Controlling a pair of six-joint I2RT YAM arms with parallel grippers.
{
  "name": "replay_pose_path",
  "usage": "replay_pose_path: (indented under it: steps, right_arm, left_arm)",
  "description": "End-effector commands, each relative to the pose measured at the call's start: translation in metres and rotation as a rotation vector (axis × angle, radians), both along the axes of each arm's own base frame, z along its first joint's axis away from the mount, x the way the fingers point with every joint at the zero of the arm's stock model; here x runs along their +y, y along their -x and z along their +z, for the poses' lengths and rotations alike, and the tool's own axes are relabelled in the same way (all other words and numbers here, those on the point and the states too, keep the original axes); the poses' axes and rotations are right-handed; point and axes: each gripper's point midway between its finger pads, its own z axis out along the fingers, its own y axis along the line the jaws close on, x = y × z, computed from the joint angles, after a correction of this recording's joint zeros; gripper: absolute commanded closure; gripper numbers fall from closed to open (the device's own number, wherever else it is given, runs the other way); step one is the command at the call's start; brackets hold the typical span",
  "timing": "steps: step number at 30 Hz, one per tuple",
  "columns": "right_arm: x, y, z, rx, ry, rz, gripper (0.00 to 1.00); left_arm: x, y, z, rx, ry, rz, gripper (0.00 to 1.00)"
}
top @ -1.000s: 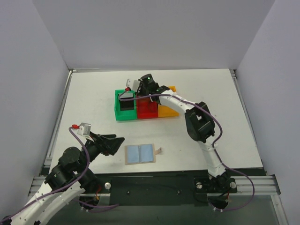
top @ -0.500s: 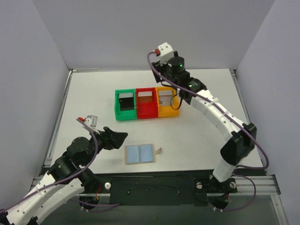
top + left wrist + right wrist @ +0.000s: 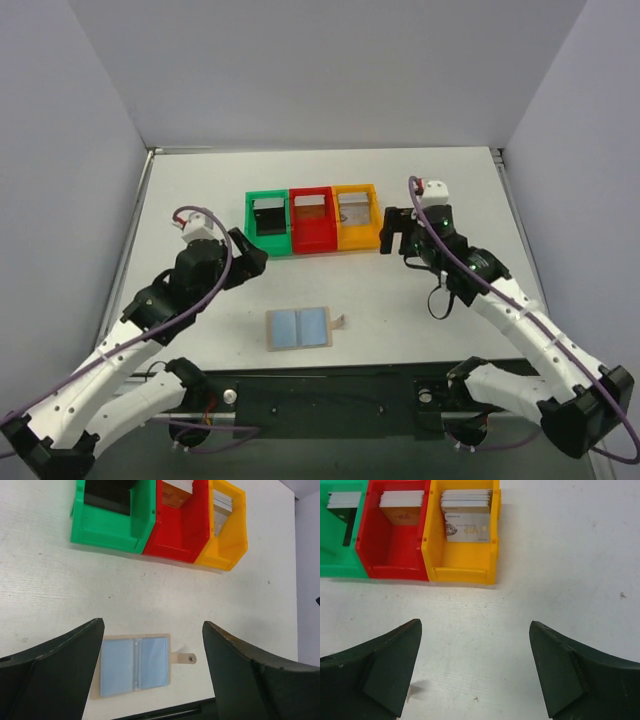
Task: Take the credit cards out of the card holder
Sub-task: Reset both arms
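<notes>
Green bin [image 3: 337, 567] partly past the right wrist view's left edge and the left wrist view's top edge

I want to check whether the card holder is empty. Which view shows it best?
The left wrist view: the card holder lies open and close up, both blue panels and the snap tab clear. The top external view shows it whole but small. The right wrist view misses it.
</notes>
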Motion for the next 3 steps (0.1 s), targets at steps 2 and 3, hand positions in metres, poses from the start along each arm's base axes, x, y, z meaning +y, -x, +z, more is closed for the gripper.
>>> replay_pose_path:
  steps: [2, 3]
  right_arm:
    - [-0.0128, 0.0103, 0.0283, -0.081, -0.087, -0.061, 0.17]
    - [-0.0118, 0.0113, 0.0315, -0.082, -0.106, -0.064, 0.17]
  left_arm:
    - [0.0027, -0.0041, 0.0244, -0.021, 0.042, 0.043, 0.09]
    - [0.0049, -0.0033, 0.0293, -0.023, 0.046, 0.052, 0.09]
